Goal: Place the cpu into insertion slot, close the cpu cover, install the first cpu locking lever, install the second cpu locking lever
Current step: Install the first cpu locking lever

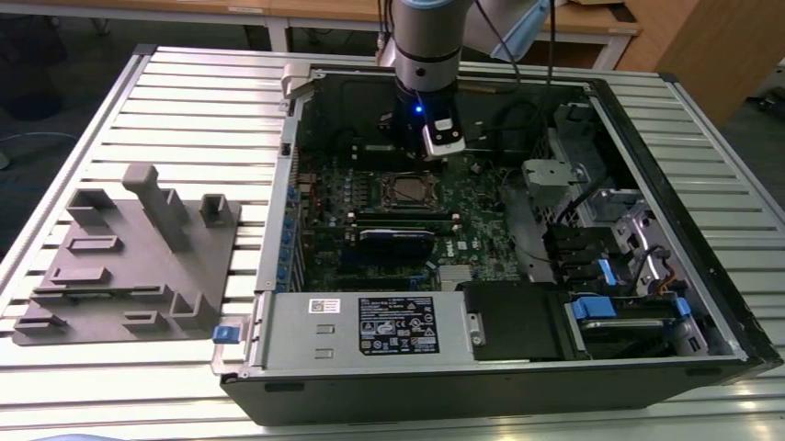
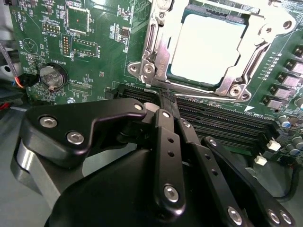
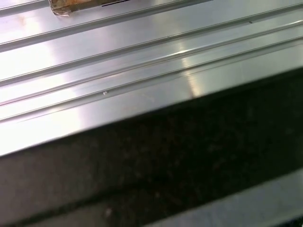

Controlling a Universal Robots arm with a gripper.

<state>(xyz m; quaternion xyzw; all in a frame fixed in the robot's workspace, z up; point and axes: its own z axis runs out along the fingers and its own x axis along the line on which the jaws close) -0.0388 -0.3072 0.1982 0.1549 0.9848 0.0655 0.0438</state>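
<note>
In the second wrist view the cpu (image 2: 208, 45) lies flat in the insertion slot (image 1: 405, 190) on the green motherboard. The silvery cpu cover (image 2: 259, 52) is down around it, its cut-out showing the chip's pale top. A thin metal locking lever (image 2: 208, 98) runs along the socket's edge nearest my gripper (image 2: 166, 100). The black fingers (image 2: 166, 142) are shut together with nothing between them, and their tips sit right at that lever. In the exterior view my gripper (image 1: 429, 147) hangs inside the open case, just behind the socket.
Long black memory slots (image 2: 222, 125) lie beside the socket and a coin battery (image 2: 50, 76) sits on the board. The case walls, drive bays (image 1: 613, 276) and a metal box (image 1: 368, 326) ring the board. A grey fixture (image 1: 123, 248) rests on the slatted table (image 3: 142, 56).
</note>
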